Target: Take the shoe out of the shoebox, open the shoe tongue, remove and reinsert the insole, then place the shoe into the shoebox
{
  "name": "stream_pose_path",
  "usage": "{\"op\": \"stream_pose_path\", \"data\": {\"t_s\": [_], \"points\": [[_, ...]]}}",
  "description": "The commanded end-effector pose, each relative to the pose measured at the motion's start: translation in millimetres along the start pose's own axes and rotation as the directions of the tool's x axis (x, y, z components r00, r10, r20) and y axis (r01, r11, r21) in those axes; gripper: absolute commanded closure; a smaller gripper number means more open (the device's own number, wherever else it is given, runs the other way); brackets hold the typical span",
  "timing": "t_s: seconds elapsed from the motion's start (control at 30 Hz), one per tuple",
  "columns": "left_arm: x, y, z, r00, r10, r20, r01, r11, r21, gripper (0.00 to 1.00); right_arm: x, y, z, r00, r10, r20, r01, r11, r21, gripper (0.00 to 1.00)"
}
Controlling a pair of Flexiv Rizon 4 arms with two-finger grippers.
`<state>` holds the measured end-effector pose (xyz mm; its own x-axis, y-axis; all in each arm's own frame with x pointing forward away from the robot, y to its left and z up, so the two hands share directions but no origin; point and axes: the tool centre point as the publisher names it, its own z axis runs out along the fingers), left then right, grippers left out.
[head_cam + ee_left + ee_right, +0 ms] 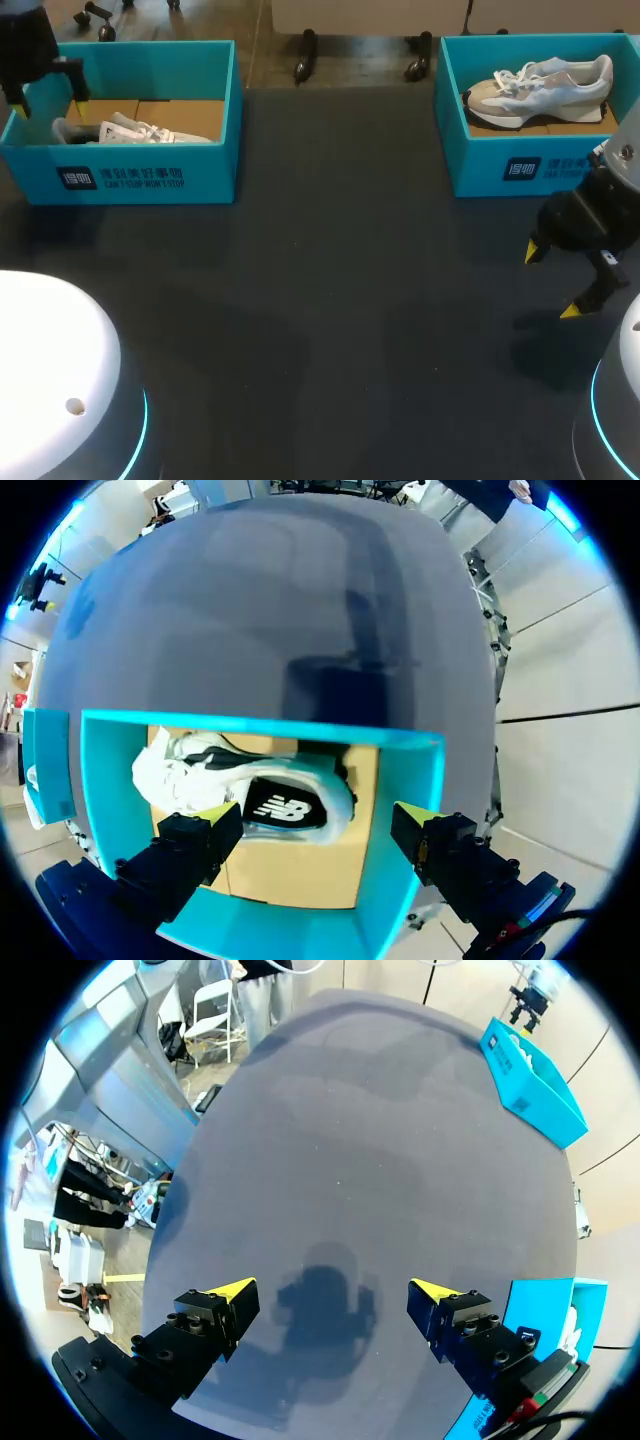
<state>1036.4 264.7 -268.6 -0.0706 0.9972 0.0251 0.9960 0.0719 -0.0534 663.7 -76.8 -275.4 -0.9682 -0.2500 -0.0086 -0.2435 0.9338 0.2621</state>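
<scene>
Dark table (340, 300), white shoe (185, 775), teal shoebox (260, 728)

White shoe (135, 131) lying inside left teal shoebox (150, 172).

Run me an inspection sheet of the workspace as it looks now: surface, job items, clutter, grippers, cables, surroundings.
Surface: dark table, bare between the two boxes.
Job's things: left shoebox, teal and open, with a white shoe lying inside; right shoebox, teal and open, with a grey and white shoe inside.
Clutter: nothing seen.
Grippers: left gripper open, above the left shoebox, not touching the white shoe; right gripper open, over bare table in front of the right shoebox.
Cables: nothing seen on the table.
Surroundings: nothing seen reaching over the table.
</scene>
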Motion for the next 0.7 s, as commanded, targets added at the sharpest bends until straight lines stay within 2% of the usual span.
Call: {"op": "stream_pose_path", "data": {"t_s": [0.03, 0.27, 0.43, 0.7], "points": [[6.2, -21.7, -27.1, 1.000, 0.009, -0.005, -0.009, 1.000, 0.001, 0.00, 0.5, 0.2, 1.3, 1.000, 0.000, 0.001, 0.000, 1.000, 0.003, 0.00], [8.8, -45.4, -62.4, 0.999, 0.035, -0.007, -0.036, 0.999, -0.004, 0.00, 0.5, 0.2, 1.3, 1.000, 0.000, 0.001, 0.000, 1.000, 0.003, 0.00], [9.5, -56.7, -78.2, 0.998, 0.062, 0.004, -0.062, 0.998, -0.014, 0.00, 0.5, 0.2, 1.3, 1.000, 0.000, 0.001, 0.000, 1.000, 0.003, 0.00], [9.1, -58.5, -79.7, 0.997, 0.074, 0.004, -0.074, 0.997, -0.018, 0.00, 0.5, 0.2, 1.3, 1.000, 0.000, 0.001, 0.000, 1.000, 0.003, 0.00]]}}
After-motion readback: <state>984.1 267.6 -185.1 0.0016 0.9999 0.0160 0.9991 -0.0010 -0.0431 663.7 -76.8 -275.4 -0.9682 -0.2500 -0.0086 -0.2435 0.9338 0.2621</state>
